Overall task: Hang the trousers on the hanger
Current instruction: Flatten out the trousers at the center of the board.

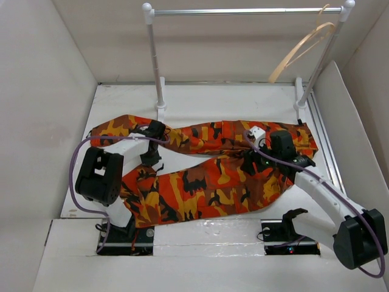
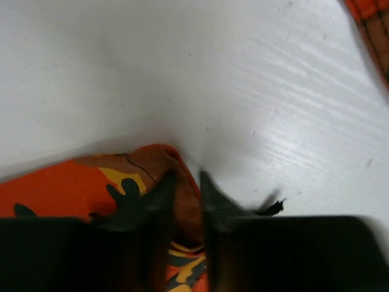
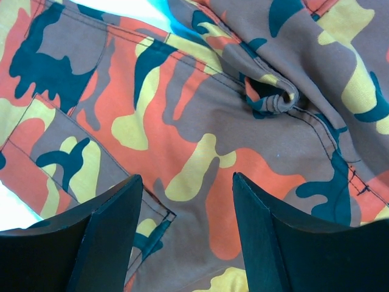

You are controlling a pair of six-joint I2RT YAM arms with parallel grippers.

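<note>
Trousers [image 1: 213, 182] lie flat on the table [image 1: 243, 100], long axis running left-right: waist at right, both legs trailing left. Hanger [image 1: 290, 56] hangs off the rail [image 1: 243, 11] at far right, above & well apart from the cloth. Right arm is nearer to it, so any lift prob. has to carry cloth back & right.

Left jaws are pinched together on a fold of the near leg, near its edge. Right jaws stand apart, hovering just over the waist/pocket area w/o gripping.

Cloth: soft woven camo, stitched seams, pocket edge, puckers easily. Hanger: thin curved pale wood, smooth, prob. slippery under draped cloth.
</note>
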